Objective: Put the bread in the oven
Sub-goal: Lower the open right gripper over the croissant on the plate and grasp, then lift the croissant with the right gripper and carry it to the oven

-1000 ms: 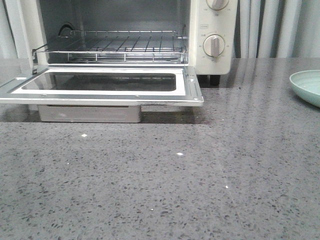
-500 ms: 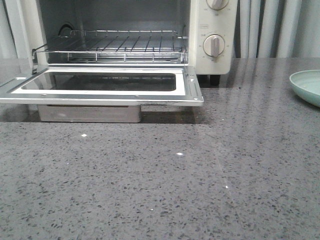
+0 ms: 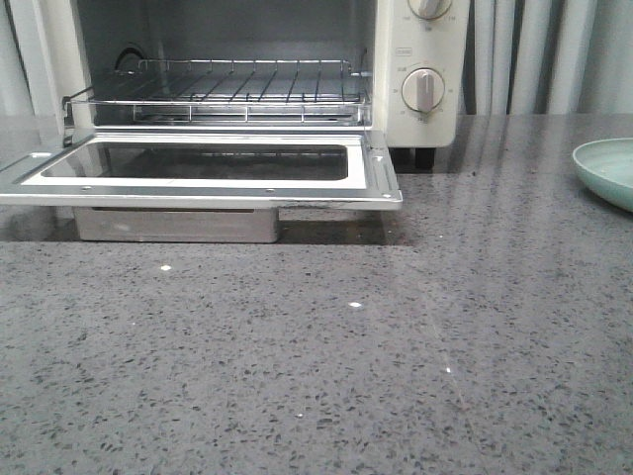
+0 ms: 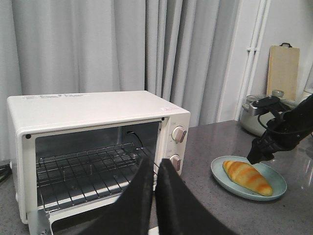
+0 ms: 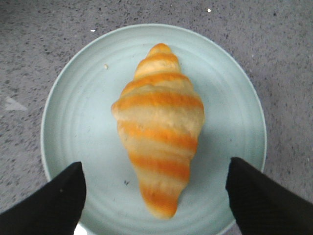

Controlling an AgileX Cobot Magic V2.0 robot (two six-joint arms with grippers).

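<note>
The bread [image 5: 157,132], a golden croissant with pale stripes, lies on a pale green plate [image 5: 73,103] to the right of the oven. My right gripper [image 5: 155,164] hovers open above it, one finger on each side of its tapered end and not touching it. The left wrist view shows the bread [image 4: 247,177] on the plate [image 4: 220,174] with the right arm [image 4: 279,132] above it. The cream oven [image 3: 420,89] stands at the back left, its door [image 3: 198,178] dropped open and the wire rack [image 3: 227,94] bare. My left gripper [image 4: 155,169] is shut, empty, facing the oven [image 4: 98,112].
Grey curtains hang behind the speckled grey counter [image 3: 326,376]. A rice cooker [image 4: 257,115] and a wooden board [image 4: 282,71] stand at the back beyond the plate. Only the plate's edge [image 3: 608,168] shows in the front view, and neither arm appears there.
</note>
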